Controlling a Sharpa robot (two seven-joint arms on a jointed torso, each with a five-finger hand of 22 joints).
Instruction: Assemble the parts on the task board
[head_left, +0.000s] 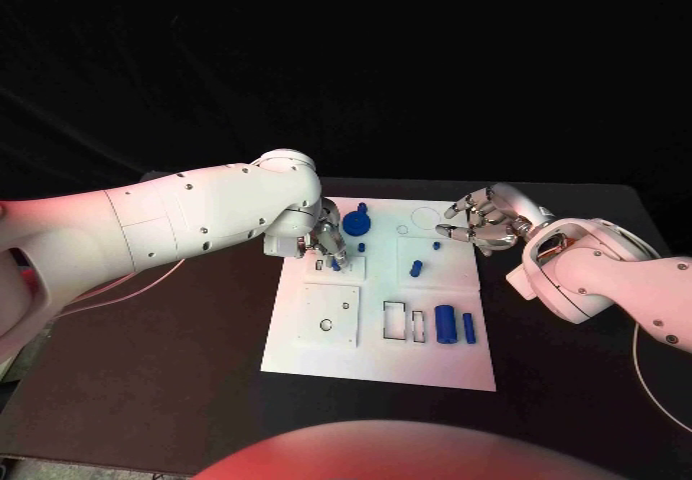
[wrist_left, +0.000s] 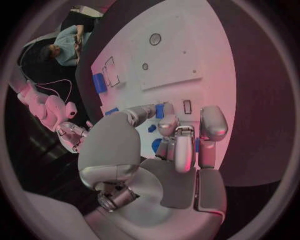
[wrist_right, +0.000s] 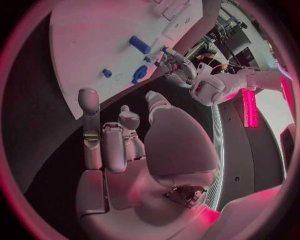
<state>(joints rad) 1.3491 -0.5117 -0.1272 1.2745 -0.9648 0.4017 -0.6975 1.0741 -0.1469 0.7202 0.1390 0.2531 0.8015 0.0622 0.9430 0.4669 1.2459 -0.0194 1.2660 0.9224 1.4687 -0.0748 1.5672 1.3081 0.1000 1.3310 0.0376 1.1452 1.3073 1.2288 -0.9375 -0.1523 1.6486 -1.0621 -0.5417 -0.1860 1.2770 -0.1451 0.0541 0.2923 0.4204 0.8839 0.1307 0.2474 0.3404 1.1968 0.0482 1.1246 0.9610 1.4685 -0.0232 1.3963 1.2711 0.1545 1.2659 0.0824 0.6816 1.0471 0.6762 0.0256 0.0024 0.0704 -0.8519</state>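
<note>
Task board (head_left: 378, 350) sits mid-frame on the black table (head_left: 173, 370), blue parts (head_left: 446, 324) scattered over it. Left hand (head_left: 320, 240) reaches down over the board's upper left, fingers bunched around a small blue part (head_left: 336, 264); can't tell if it's actually gripped. Right hand (head_left: 485, 224) hovers just off the board's upper right edge, fingers curled and apart, holding nothing.

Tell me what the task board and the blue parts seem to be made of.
The task board looks like matte white plastic, possibly painted: flat, even, no glare, with crisp cut-out slots. The blue parts, such as the cylinder, look like moulded or printed plastic: uniform colour, dull sheen. Neither can be confirmed by sight alone.
</note>
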